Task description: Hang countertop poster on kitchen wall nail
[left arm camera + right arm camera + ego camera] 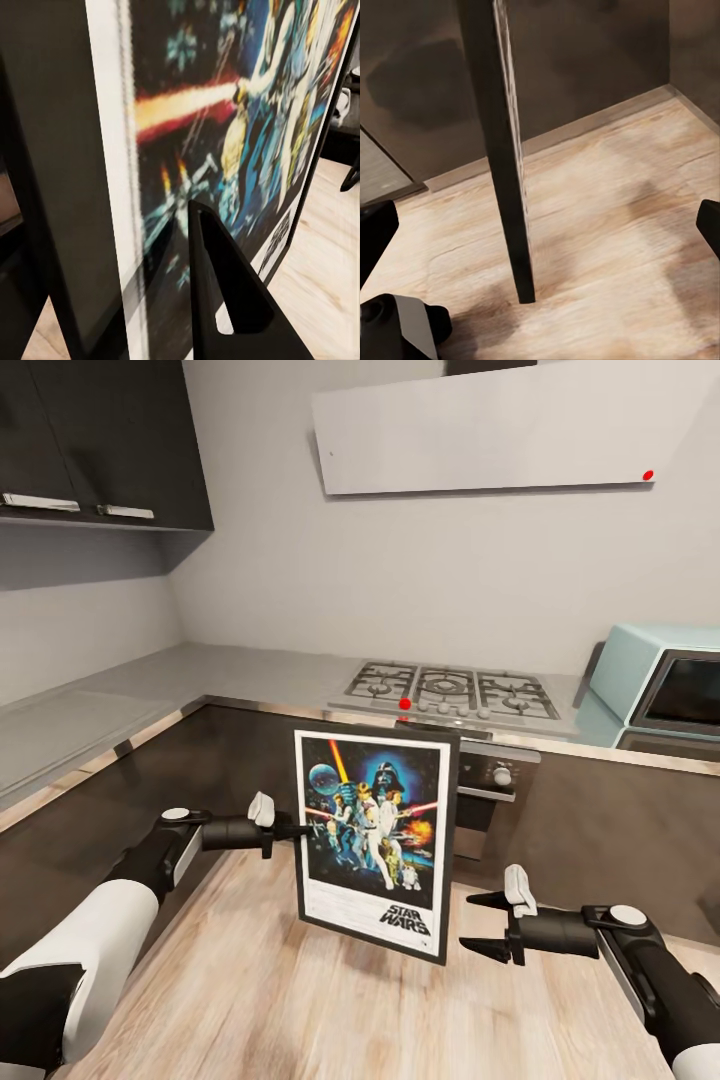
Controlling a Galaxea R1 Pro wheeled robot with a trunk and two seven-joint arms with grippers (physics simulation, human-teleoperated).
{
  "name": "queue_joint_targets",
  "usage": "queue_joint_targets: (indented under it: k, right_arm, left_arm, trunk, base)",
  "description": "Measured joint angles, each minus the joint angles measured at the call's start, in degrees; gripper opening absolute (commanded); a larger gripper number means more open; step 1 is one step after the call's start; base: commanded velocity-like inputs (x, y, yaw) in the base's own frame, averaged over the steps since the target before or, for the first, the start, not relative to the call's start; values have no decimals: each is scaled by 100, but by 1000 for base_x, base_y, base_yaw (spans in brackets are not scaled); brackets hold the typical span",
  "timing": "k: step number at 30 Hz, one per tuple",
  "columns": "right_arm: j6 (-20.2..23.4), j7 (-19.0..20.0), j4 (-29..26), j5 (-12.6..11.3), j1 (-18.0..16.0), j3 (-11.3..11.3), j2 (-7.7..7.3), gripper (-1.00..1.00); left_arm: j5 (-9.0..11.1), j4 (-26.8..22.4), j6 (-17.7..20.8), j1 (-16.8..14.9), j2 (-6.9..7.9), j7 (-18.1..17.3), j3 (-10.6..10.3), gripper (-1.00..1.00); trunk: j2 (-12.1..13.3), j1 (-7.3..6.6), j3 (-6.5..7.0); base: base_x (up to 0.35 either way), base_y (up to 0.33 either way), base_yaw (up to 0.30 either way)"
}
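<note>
The poster (375, 843) hangs upright in the air in front of the gas hob (450, 691), below its level and well clear of the countertop (250, 670). The left gripper (297, 828) is pinched onto its left edge. The right gripper (478, 922) waits spread and empty just beside the lower right corner. It looks stiff and light but prone to swing; a second grip on that edge should steady it.

Even soft light; poster (225, 150) print blurred close up; faint floor shadows.
</note>
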Motion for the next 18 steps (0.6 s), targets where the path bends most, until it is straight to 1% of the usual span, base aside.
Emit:
queue_joint_targets:
  k: [13, 16, 18]
  right_arm:
    - [-3, -16, 47, 7, 0, 0, 17, 100]
    - [-3, -68, 63, 6, 0, 0, 28, 100]
    - [-3, -183, 70, 3, 0, 1, 44, 100]
  left_arm:
    - [5, -18, 0, 0, -10, -22, -12, -100]
    - [5, -18, 4, 0, -10, -23, -13, -100]
    - [5, -18, 7, 0, -13, -23, -13, -100]
  trunk:
    - [0, 0, 0]
    - [0, 0, 0]
    - [0, 0, 0]
  base:
    - [0, 0, 0]
    - [0, 0, 0]
    - [0, 0, 0]
